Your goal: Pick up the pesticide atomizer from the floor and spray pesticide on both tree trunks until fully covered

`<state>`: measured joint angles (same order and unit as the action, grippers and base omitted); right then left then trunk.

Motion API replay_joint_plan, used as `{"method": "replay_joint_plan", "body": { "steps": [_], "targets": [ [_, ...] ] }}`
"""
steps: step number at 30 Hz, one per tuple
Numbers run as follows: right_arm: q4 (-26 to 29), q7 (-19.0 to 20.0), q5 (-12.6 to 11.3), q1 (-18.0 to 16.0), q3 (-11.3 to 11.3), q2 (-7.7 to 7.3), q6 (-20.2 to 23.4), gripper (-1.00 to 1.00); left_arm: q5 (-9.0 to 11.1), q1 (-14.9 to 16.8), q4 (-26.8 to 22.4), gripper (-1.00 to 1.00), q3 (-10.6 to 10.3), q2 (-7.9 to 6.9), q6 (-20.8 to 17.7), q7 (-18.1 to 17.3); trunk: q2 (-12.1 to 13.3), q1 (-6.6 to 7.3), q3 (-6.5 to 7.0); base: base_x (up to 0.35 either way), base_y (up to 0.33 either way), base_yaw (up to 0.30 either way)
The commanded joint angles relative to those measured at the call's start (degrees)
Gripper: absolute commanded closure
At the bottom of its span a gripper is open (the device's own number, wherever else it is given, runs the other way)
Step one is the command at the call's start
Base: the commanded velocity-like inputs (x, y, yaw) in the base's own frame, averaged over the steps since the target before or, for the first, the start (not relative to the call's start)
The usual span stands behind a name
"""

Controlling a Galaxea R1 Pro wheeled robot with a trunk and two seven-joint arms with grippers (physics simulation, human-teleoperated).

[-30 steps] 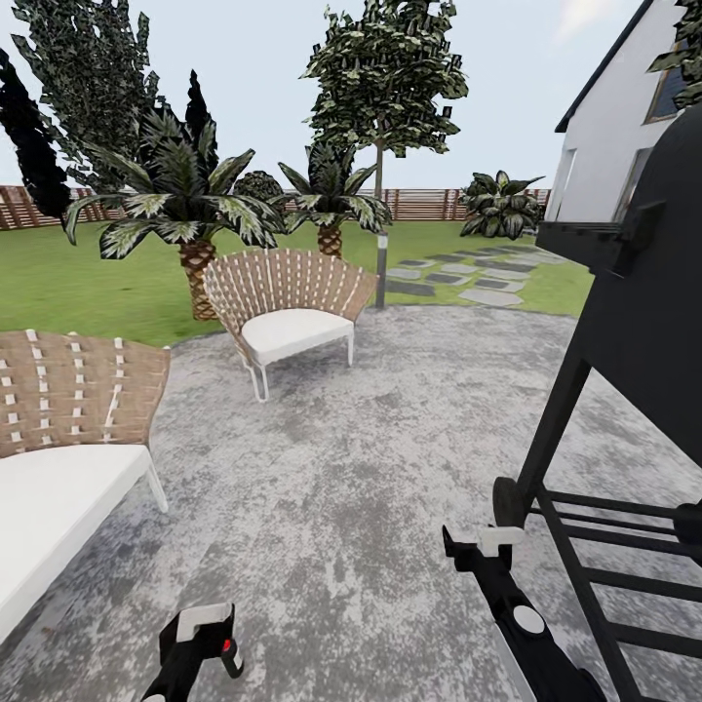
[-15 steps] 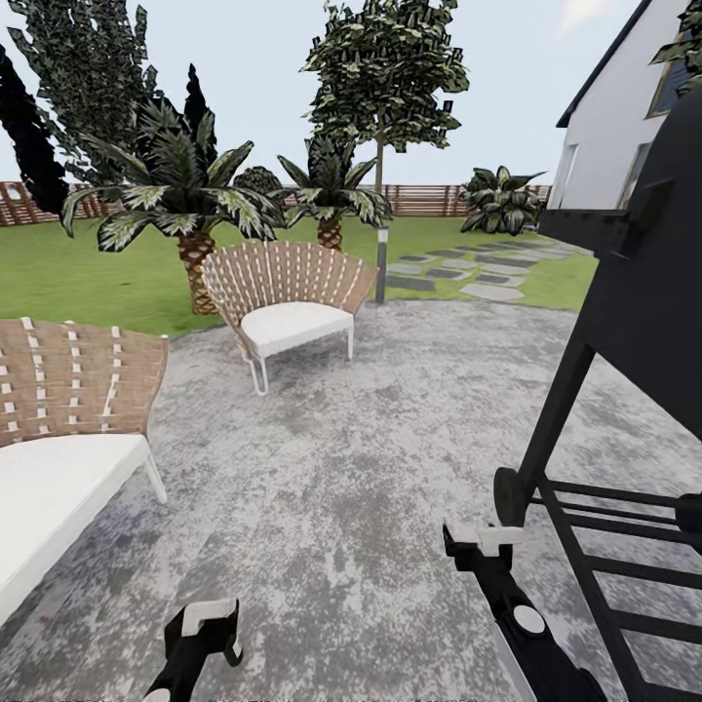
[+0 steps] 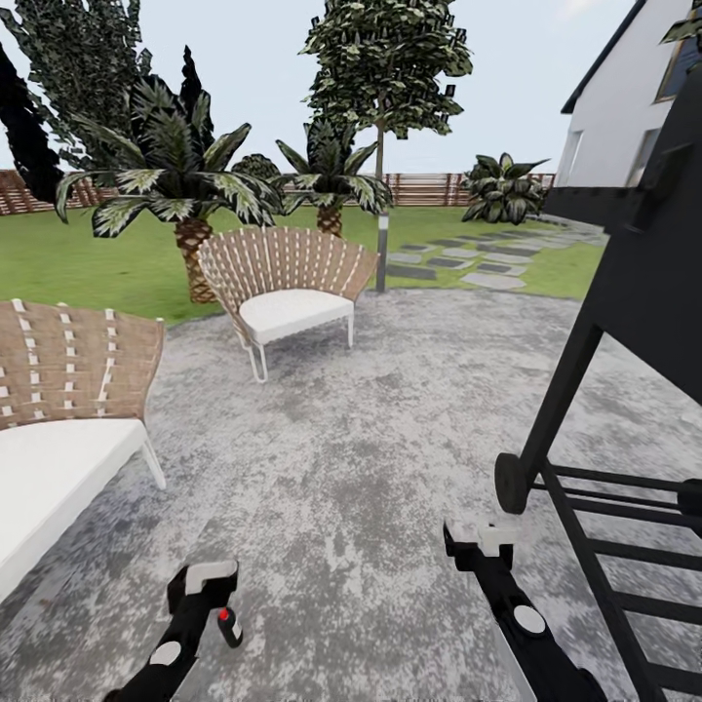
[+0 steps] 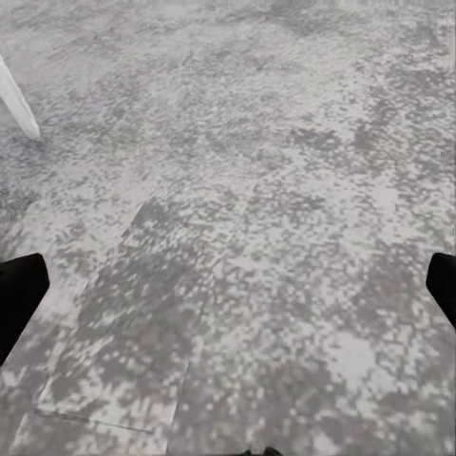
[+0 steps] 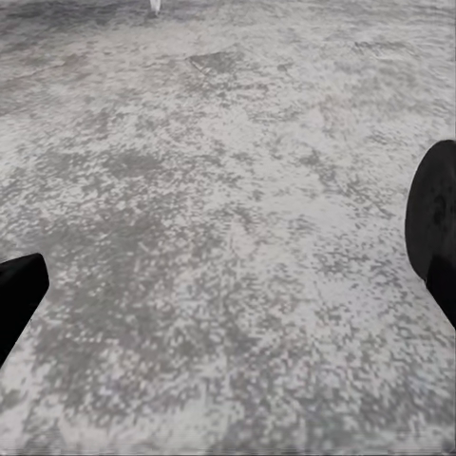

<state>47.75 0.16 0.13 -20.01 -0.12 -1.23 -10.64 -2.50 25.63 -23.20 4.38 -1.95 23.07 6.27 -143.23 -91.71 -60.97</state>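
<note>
Nothing of the task looks done yet, judging by how things lie. Both arms hang low in front of the robot over a mottled grey stone patio, and neither carries anything. The left gripper has its fingers spread wide with only bare paving between them in its wrist view; the right gripper is likewise parted and empty, its dark fingertips standing at the two edges of its wrist view over the same grey stone.

A small dark bottle with a red top, likely the pesticide atomizer, is on the paving by the left gripper, so the pick-up is still ahead. Beyond the patio lies the lawn of the garden, closed off by a brown slatted fence, with grey stepping stones leading away to the right. One tall tree with a slim bare trunk rises past the wicker chair; its trunk seems unsprayed, though at this distance that is hard to judge. Short palms stand on the grass to the left, a second woven seat sits near the left arm, and a black grill cart stands close on the right.

Everything remains: grasping the atomizer and covering both trunks.
</note>
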Motion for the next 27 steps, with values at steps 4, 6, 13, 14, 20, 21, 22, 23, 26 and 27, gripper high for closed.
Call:
{"method": "replay_joint_plan", "body": {
  "steps": [4, 6, 13, 14, 20, 21, 22, 23, 26, 27],
  "targets": [
    [0.0, 0.0, 0.0, 0.0, 0.0, 0.00, -0.2, -1.00, -3.0, 0.4, -0.1, -1.00, -0.5, 0.24, 0.1, 3.2, -0.1, -0.09, -1.31, 0.000, 0.000, 0.000],
    [0.0, 0.0, 0.0, 0.0, 0.0, 0.00, -0.2, -1.00, -3.9, 0.4, -0.1, -1.00, -0.6, 0.26, 0.1, 3.7, -0.1, -0.14, -1.93, 0.000, 0.000, 0.000],
    [0.1, 0.0, 0.0, 0.0, 0.0, 0.00, -0.2, -1.00, -4.7, 0.3, 0.0, -1.00, -0.6, 0.16, 0.1, 4.1, -0.2, -0.32, -4.12, 0.000, 0.000, 0.000],
    [0.1, 0.0, 0.0, 0.0, 0.0, 0.00, -0.2, -1.00, -4.7, 0.3, 0.0, -1.00, -0.6, 0.14, 0.1, 4.2, -0.2, -0.35, -4.43, 0.000, 0.000, 0.000],
    [0.2, 0.0, 0.0, 0.0, 0.0, 0.00, -0.2, -1.00, -4.6, 0.4, 0.1, -1.00, -0.1, 0.04, 0.4, 4.2, -0.3, -0.50, -6.30, 0.000, 0.000, 0.000],
    [0.2, 0.0, 0.0, 0.0, 0.1, 0.00, -0.2, -1.00, -4.6, 0.4, 0.2, -1.00, -0.1, 0.04, 0.4, 4.2, -0.3, -0.53, -6.62, 0.000, 0.000, 0.000],
    [0.2, 0.0, 0.0, 0.0, 0.1, 0.00, -0.2, -1.00, -4.6, 0.4, 0.3, -1.00, -0.1, 0.07, 0.4, 4.2, -0.3, -0.55, -6.93, 0.000, 0.000, 0.000],
    [0.2, 0.0, 0.0, 0.0, 0.1, 0.00, -0.2, -1.00, -4.6, 0.4, 0.3, -1.00, -0.2, 0.08, 0.4, 4.2, -0.3, -0.58, -7.24, 0.000, 0.000, 0.000],
    [0.2, 0.0, 0.0, 0.0, 0.1, 0.00, -0.2, -1.00, -4.6, 0.4, 0.4, -1.00, -0.2, 0.10, 0.3, 4.2, -0.4, -0.65, -8.18, 0.000, 0.000, 0.000],
    [0.2, 0.0, 0.0, 0.0, 0.1, 0.00, -0.2, -1.00, -4.6, 0.4, 0.3, -1.00, -0.2, 0.10, 0.3, 4.2, -0.4, -0.68, -8.49, 0.000, 0.000, 0.000]
  ]
}}
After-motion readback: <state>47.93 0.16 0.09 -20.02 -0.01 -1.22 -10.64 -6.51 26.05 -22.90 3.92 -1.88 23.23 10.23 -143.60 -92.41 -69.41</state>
